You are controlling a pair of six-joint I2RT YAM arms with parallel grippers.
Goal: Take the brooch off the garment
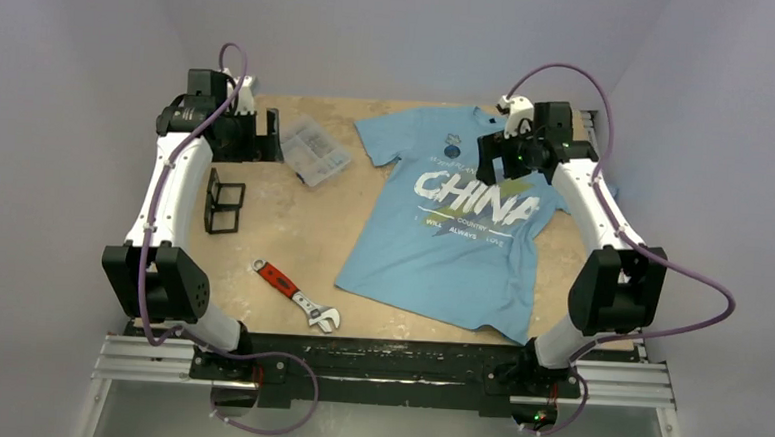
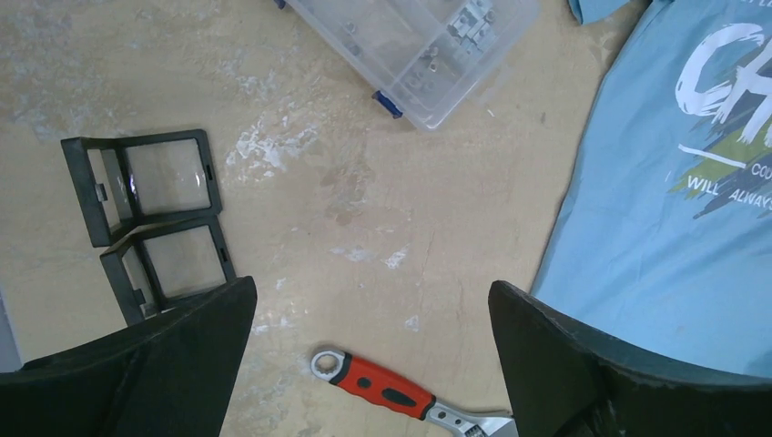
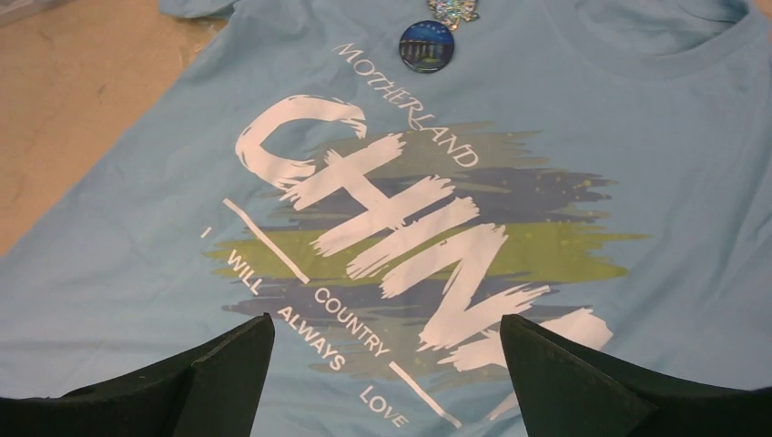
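Right end effector (image 3: pixel 382 387) hovers over the shirt's print, jaws spread wide, nothing between them. Straight ahead, up by the collar, there's the brooch (image 3: pixel 427 45): a round dark-blue disc with a glittery bit touching its top edge. One piece or two, can't tell. It sits pinned on the shirt (image 3: pixel 127 264) just above the word MOTHERLAND, well apart from the fingers. Left end effector (image 2: pixel 373 373), just as wide and just as empty, hangs over bare tabletop (image 2: pixel 364 200), the shirt's edge off to its right.

So this reads as the approach step: nothing gripped, brooch on the cloth. Next, I'd say, the right arm has to go forward to the collar and down, jaws narrowing onto the disc's rim. The left likely needs to come across and hold the cloth flat beside it, or the shirt may lift with the pull. How the pin fastens is hidden underneath.

Only the right wrist view gives the brooch in detail. From the top it's a dark dot under a pale speck near the neckline. The left wrist view misses it entirely but shows the wrench (image 2: pixel 382 387), two black frames (image 2: pixel 155 218) and a clear parts box (image 2: pixel 428 45) close up. Only the top view shows both arms at once.
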